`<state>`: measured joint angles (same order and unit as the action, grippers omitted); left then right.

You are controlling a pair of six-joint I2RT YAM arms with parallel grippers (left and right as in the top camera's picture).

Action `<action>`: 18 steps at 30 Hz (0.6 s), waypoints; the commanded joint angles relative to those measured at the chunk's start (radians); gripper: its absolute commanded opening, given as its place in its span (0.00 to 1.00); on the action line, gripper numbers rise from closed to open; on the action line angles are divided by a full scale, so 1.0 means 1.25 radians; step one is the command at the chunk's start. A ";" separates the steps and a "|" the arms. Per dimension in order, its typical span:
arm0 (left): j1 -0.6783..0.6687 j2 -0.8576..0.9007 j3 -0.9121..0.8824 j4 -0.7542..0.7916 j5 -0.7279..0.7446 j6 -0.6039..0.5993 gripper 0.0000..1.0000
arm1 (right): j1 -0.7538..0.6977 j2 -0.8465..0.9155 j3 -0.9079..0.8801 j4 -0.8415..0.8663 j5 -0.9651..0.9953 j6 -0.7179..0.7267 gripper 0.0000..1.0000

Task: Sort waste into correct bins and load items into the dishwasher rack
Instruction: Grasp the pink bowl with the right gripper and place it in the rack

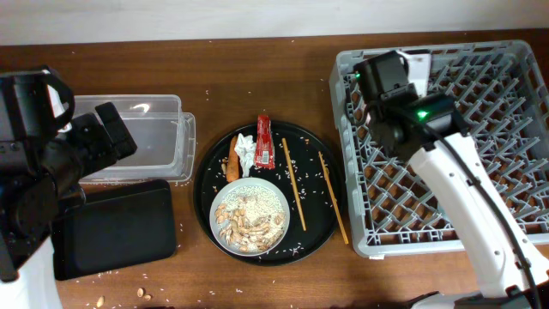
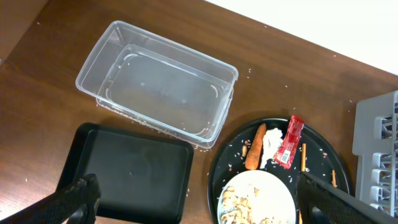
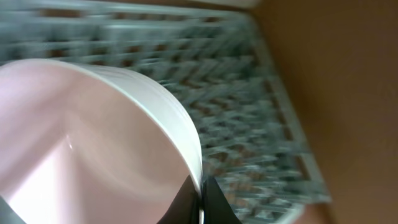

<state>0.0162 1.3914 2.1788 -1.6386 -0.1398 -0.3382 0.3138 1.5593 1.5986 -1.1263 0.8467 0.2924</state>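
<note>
My right gripper (image 3: 200, 193) is shut on the rim of the pale pink bowl (image 3: 93, 137) and holds it over the grey dishwasher rack (image 3: 249, 93), near the rack's back left corner (image 1: 360, 64). My left gripper (image 2: 199, 208) is open and empty above the clear tub, behind the black rectangular tray (image 2: 127, 171) and left of the plate (image 2: 258, 199) of beige scraps and rice. The tissue (image 2: 272, 144), red wrapper (image 2: 290, 142) and carrot (image 2: 255, 147) lie behind the plate. The chopsticks (image 1: 293, 184) lie apart to its right. The clear tub (image 2: 158, 84) is empty. The blue cup is out of view.
The plate, waste and chopsticks all lie on a large round black tray (image 1: 317, 232) between the bins and the rack (image 1: 480, 129). Rice grains and crumbs are scattered on the brown table (image 1: 257, 283). The left arm (image 1: 34, 172) covers the table's left edge.
</note>
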 commanded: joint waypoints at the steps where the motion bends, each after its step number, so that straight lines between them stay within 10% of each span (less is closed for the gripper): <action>1: 0.000 0.001 0.004 -0.002 -0.012 -0.010 0.99 | -0.094 0.011 -0.017 -0.003 0.164 0.004 0.04; 18: 0.000 0.001 0.004 -0.002 -0.012 -0.010 0.99 | -0.238 0.263 -0.052 0.109 0.258 -0.024 0.04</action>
<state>0.0162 1.3914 2.1788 -1.6390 -0.1394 -0.3382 0.0071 1.8378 1.5440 -0.9924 1.1053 0.2676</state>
